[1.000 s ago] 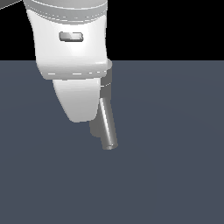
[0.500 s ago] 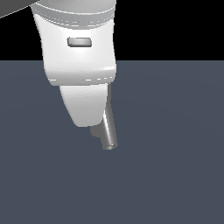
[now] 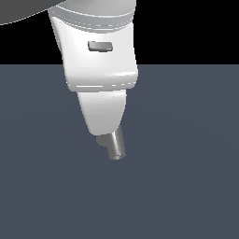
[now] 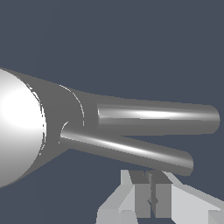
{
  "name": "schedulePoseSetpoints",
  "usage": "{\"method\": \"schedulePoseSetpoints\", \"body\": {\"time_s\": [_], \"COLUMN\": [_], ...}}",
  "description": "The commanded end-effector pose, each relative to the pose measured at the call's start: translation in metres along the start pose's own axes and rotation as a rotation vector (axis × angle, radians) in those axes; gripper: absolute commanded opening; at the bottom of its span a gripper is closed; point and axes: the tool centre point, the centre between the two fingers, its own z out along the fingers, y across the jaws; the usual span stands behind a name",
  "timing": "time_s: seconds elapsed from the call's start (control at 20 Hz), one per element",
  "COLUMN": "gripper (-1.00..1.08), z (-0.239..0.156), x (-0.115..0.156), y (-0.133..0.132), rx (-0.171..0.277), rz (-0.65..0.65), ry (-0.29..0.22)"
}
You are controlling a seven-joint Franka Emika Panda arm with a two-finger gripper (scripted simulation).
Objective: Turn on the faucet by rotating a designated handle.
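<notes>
Pincer (image 4: 152,199) beside the handle (image 4: 127,148)
Its fingers pressed together, gripping nothing; the handle lies just beyond the fingertips, faucet (image 4: 26,127) farther off.

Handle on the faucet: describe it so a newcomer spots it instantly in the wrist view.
Start at the faucet, the grey body with a bright round cap. Two rods project sideways from it. The handle is the slimmer one, nearest the pincer; the thicker tube beside it is the spout.
</notes>
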Motion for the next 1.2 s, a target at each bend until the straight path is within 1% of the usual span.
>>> {"method": "schedulePoseSetpoints", "body": {"time_s": [0.0, 0.9, 0.95, 1.0, 1.15], "gripper": [-1.0, -1.0, -1.0, -1.0, -1.0], "z": [0.0, 0.0, 0.0, 0.0, 0.0], "x": [0.013, 0.065, 0.065, 0.049, 0.057], "y": [0.002, 0.012, 0.012, 0.005, 0.0], "rx": [-0.001, -0.007, -0.007, 0.001, 0.0], "rz": [0.015, 0.021, 0.021, -0.011, -0.007], "ry": [0.01, 0.014, 0.014, -0.006, -0.004]}}
